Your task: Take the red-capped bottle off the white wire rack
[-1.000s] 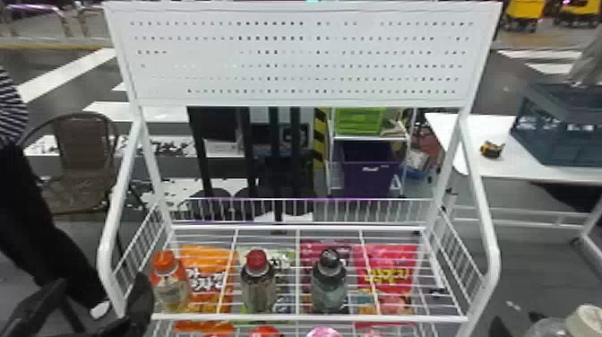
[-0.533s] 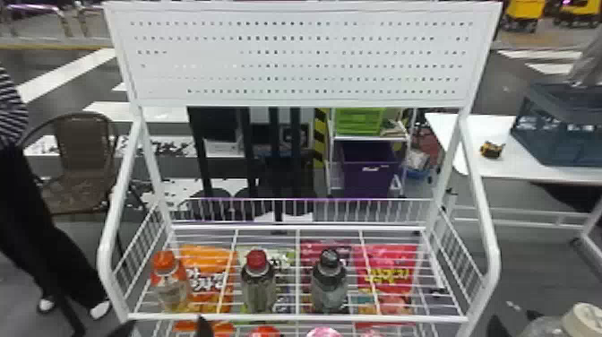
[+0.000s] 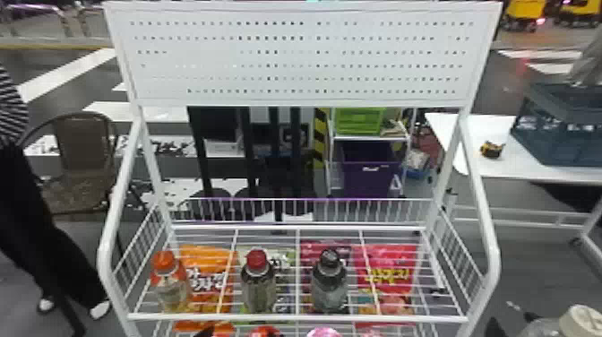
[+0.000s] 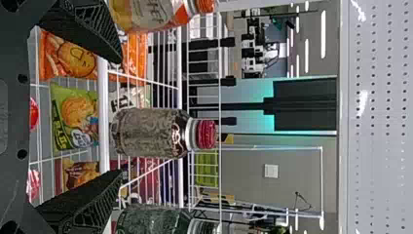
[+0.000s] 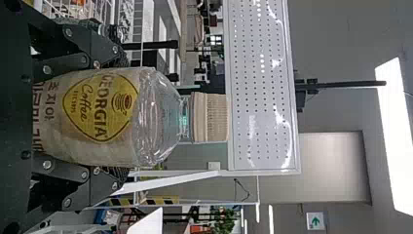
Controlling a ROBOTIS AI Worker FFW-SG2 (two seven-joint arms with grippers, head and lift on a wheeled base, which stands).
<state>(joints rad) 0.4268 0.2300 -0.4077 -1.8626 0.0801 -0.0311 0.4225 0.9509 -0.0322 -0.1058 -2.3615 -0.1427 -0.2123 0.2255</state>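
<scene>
Count three upper-shelf bottles [image 3: 329, 287], red-capped bottle [image 3: 258, 287] midmost, plus beige-capped bottle [image 3: 580, 323] gripped in right hand [image 3: 493, 328]. See left hand [image 3: 206, 331] wide, shifted eight to seven o'clock.

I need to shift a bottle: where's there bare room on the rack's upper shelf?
Behind the red-capped bottle, toward the back wires, and right of the black-capped bottle. It's tightest left of the orange-capped bottle.
</scene>
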